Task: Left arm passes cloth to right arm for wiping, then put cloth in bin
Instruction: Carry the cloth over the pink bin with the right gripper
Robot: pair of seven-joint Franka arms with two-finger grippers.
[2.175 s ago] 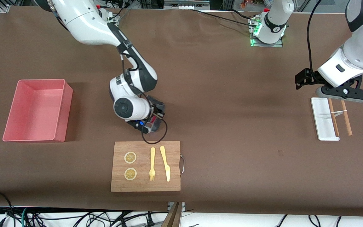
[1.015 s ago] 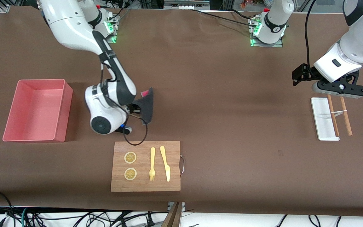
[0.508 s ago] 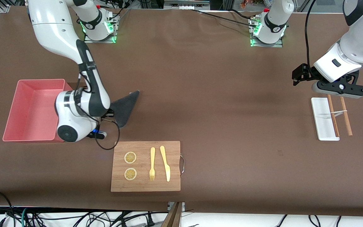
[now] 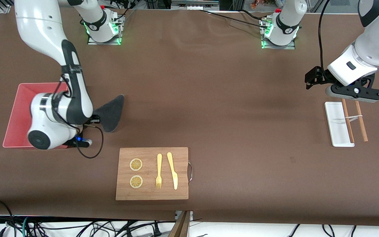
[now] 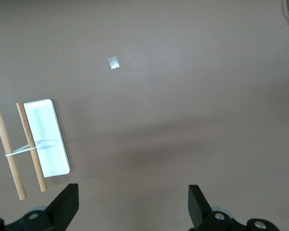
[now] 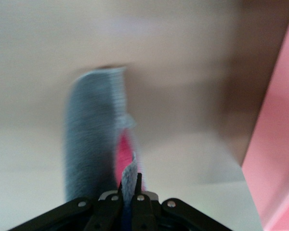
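Observation:
The cloth (image 4: 110, 112) shows its dark grey face and trails out from my right gripper (image 4: 92, 120), which is shut on one edge of it beside the wall of the pink bin (image 4: 15, 110) that faces the board. In the right wrist view the cloth (image 6: 94, 139) hangs from the closed fingers with a pink strip showing, and the bin wall (image 6: 279, 144) is close by. My left gripper (image 4: 354, 93) is open and empty over the white tray; its fingers (image 5: 65, 204) stand wide apart.
A wooden board (image 4: 152, 173) with two lemon slices, a fork and a knife lies nearer the front camera. A narrow white tray (image 4: 337, 123) and two wooden sticks (image 4: 360, 118) lie at the left arm's end.
My right arm has swung from above the board toward the pink bin, carrying the cloth with it. The left arm rose slightly at first, then stayed still.

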